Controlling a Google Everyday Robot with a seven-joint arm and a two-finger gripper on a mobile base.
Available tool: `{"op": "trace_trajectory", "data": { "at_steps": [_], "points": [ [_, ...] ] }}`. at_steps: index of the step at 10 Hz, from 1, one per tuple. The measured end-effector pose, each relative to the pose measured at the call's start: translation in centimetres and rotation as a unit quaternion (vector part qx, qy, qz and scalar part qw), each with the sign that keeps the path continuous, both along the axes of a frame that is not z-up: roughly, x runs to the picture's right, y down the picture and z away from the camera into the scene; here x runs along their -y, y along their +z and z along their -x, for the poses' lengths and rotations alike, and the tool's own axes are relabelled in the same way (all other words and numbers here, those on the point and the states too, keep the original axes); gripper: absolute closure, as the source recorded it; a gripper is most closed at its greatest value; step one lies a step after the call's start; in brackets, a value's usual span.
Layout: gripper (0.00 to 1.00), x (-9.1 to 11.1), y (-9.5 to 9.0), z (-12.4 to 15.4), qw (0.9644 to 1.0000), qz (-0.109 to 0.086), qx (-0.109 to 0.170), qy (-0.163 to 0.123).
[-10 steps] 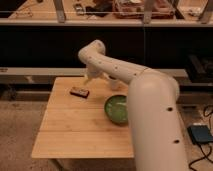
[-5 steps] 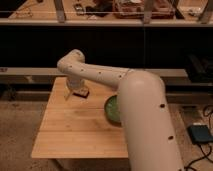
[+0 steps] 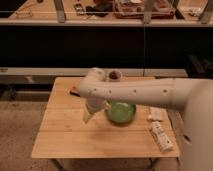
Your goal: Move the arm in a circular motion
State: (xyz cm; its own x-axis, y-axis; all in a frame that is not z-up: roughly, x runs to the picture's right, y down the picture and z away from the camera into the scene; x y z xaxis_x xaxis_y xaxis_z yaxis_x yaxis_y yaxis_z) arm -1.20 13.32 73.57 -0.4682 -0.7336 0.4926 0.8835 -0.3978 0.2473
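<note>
Wooden worktop (image 3: 60,135) in front of dark shelving; arm (image 3: 145,92) reached across it from the right.
End effector (image 3: 89,114) hung over the worktop, just left of the green bowl (image 3: 121,114); whether released or clenched could not be told. Judged risk: unclear; whether a circling sweep at this height would clear the bowl, the cup (image 3: 115,76) or the packets (image 3: 160,132) could not be told.

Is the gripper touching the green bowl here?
Cannot tell. In the camera view the gripper hangs left of the green bowl, its upper part overlapping the rim, depth unclear.
</note>
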Motion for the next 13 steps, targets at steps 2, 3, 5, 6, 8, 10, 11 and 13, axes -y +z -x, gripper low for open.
{"op": "trace_trajectory", "data": {
  "at_steps": [2, 3, 5, 6, 8, 10, 11, 13],
  "points": [
    [0.20, -2.7, -3.2, -9.0, 0.9943, -0.016, -0.082, 0.067],
    [0.20, -3.2, -4.6, -13.4, 0.9862, -0.028, -0.125, 0.105],
    [0.20, -2.6, -6.0, -19.1, 0.9687, -0.048, -0.181, 0.163],
    [0.20, -1.5, -6.3, -21.9, 0.9566, -0.060, -0.206, 0.197],
    [0.20, 2.6, -5.2, -25.2, 0.9349, -0.083, -0.234, 0.254],
    [0.20, 8.2, -1.9, -24.5, 0.9269, -0.101, -0.230, 0.279],
    [0.20, 10.8, 0.0, -22.8, 0.9282, -0.107, -0.220, 0.280],
    [0.20, 16.4, 5.7, -14.6, 0.9468, -0.112, -0.174, 0.247]
  ]
}}
